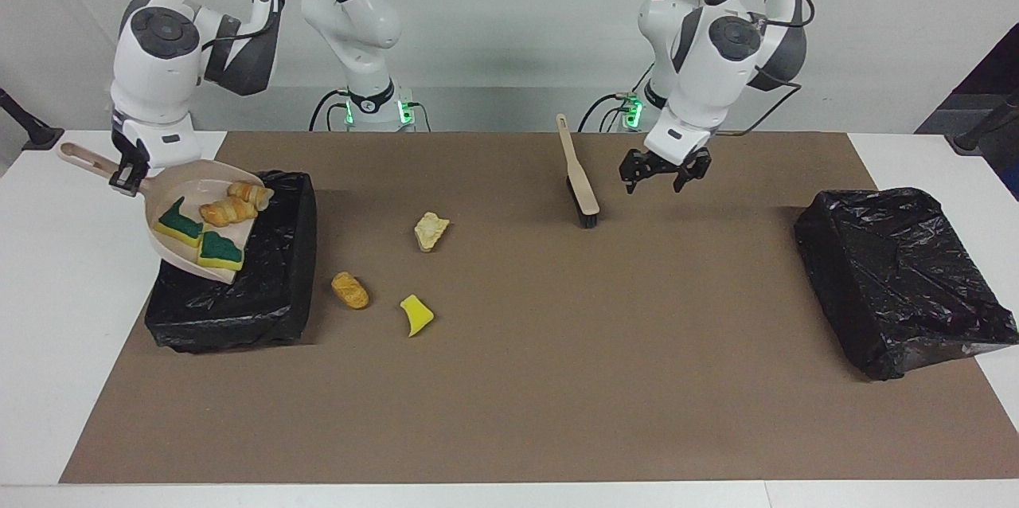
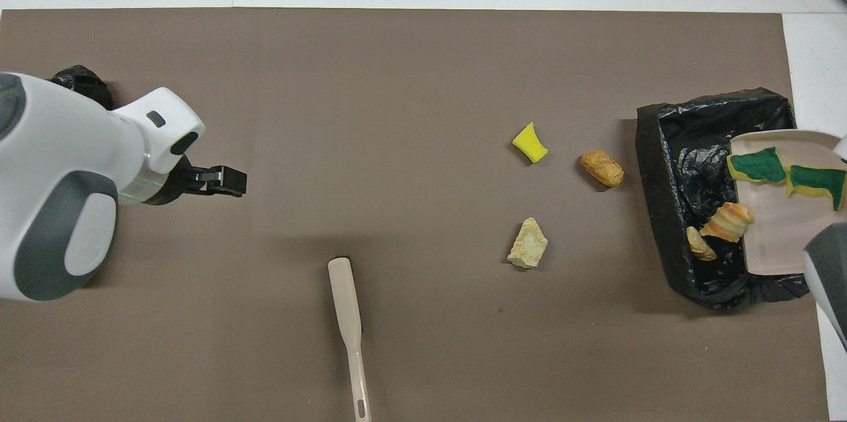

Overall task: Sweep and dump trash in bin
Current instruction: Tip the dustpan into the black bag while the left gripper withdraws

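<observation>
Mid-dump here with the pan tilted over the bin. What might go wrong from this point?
1. The right gripper tips the dustpan over the bin; the croissant pieces sit at its lip near the bin's rim and might tumble outside.
2. The sponge pieces may cling and stay in the pan.
3. Three scraps lie unswept, and the brush lies unheld; the left gripper hangs open.

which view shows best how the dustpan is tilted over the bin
The facing view: there the dustpan shows whole, handle raised in the right pincer, lip dipping over the black bin. The overhead view cuts the pan off at its edge, hides the handle, and flattens the tilt, though it shows croissant pieces sliding off.
</observation>
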